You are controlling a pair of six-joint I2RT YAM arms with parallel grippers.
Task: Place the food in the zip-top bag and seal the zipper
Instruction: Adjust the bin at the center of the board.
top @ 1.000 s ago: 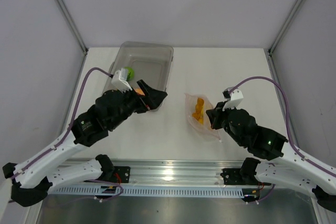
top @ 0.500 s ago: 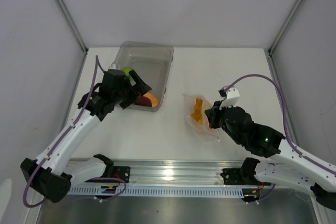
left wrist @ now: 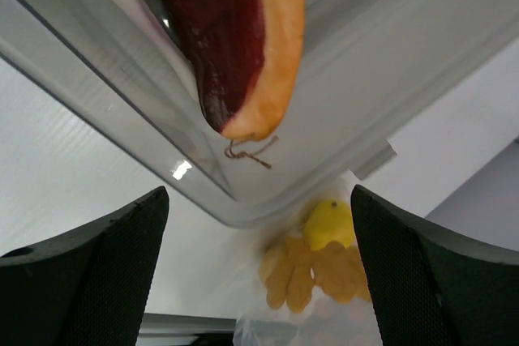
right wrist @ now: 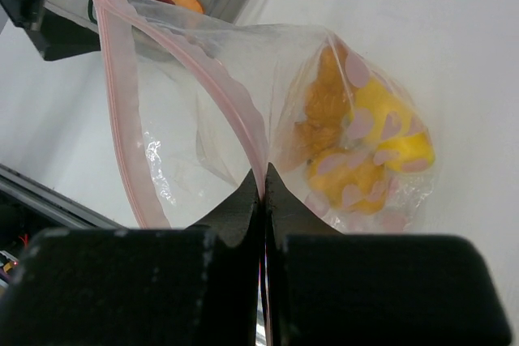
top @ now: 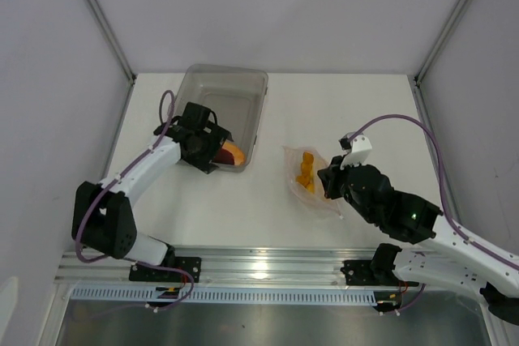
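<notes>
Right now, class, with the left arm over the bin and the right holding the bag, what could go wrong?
1. The slice lies in a corner of the bin, so the open left jaws may hit the rim or catch only its tip.
2. The right jaws pinch the bag at one spot on its edge; the soft mouth could sag and the long slice snag on the pink strip.
</notes>
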